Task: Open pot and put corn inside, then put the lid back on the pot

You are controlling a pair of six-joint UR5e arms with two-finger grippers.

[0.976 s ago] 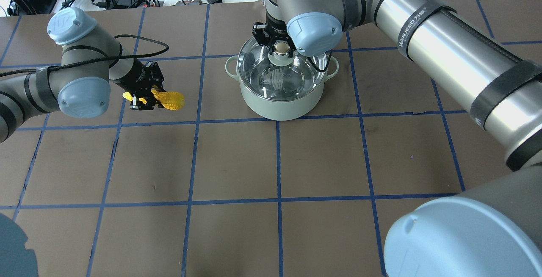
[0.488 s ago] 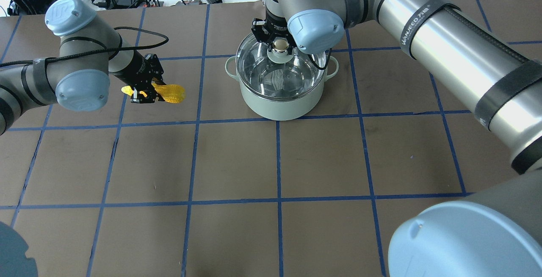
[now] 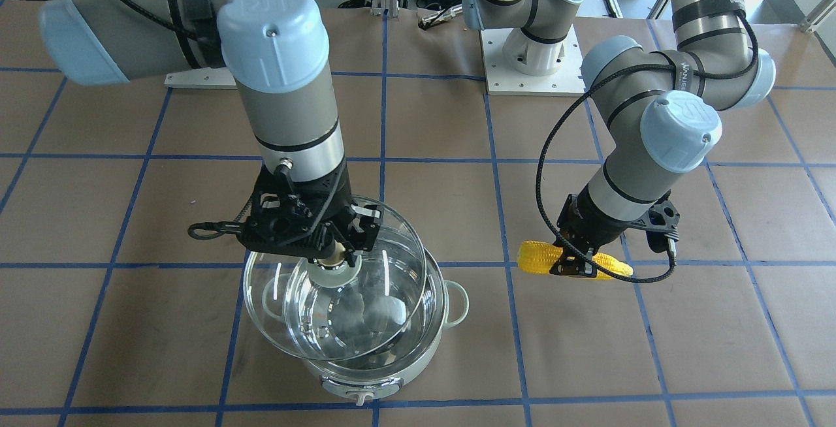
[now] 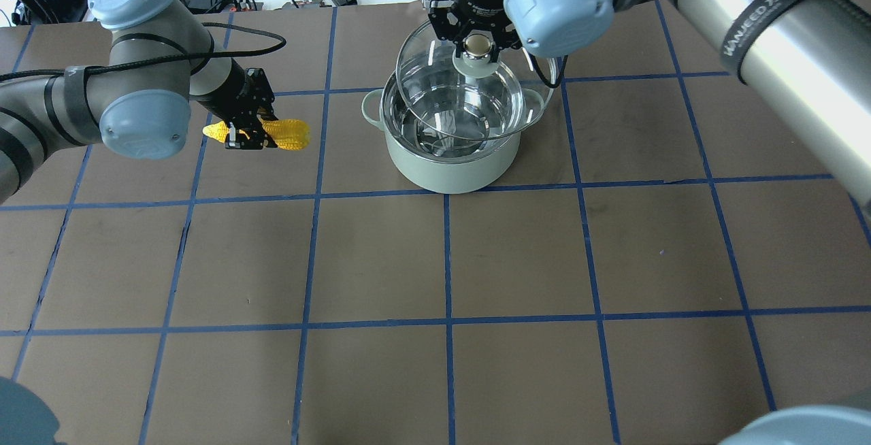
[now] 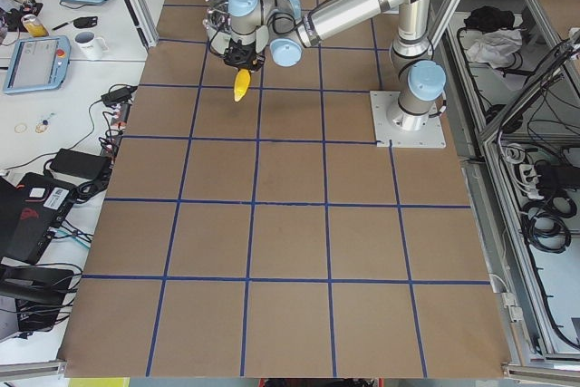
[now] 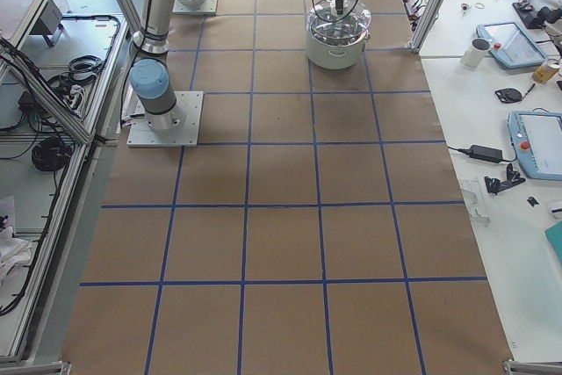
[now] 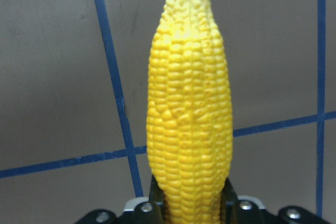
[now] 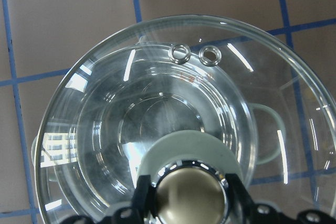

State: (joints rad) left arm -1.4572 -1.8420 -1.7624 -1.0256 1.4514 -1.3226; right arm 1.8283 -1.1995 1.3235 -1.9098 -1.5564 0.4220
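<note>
**Mia:** Where is the corn?

**Ben:** Upper left of the overhead view. The left gripper [image 4: 243, 139] is squeezed tight around the corn [image 4: 289, 135]. It looks like it holds the corn up off the brown table [image 4: 381, 261], lying flat. The corn is well apart from the pot.

**Mia:** So the corn is picked up. And the pot?

**Ben:** The pot [image 4: 449, 166] sits on the table in the upper middle of that view. I see shiny metal inside and no corn.

**Mia:** Is the pot open?

**Ben:** Almost. A bit farther back, the right gripper [image 4: 478, 43] is pinched shut on the knob [image 8: 189, 195] of the lid [image 4: 442, 84]. The lid is up off the rim and a little tilted. It sits toward the top of the frame, but it hangs over most of the pot's mouth.

**Mia:** So what is done?

**Ben:** I think two things. The corn is grabbed, and the lid is lifted off.

**Mia:** And what is left?

**Ben:** Most of the job, I think. The lid has to get out of the way. The corn has to cross over and go in the pot. Then the lid goes back on top.
</note>
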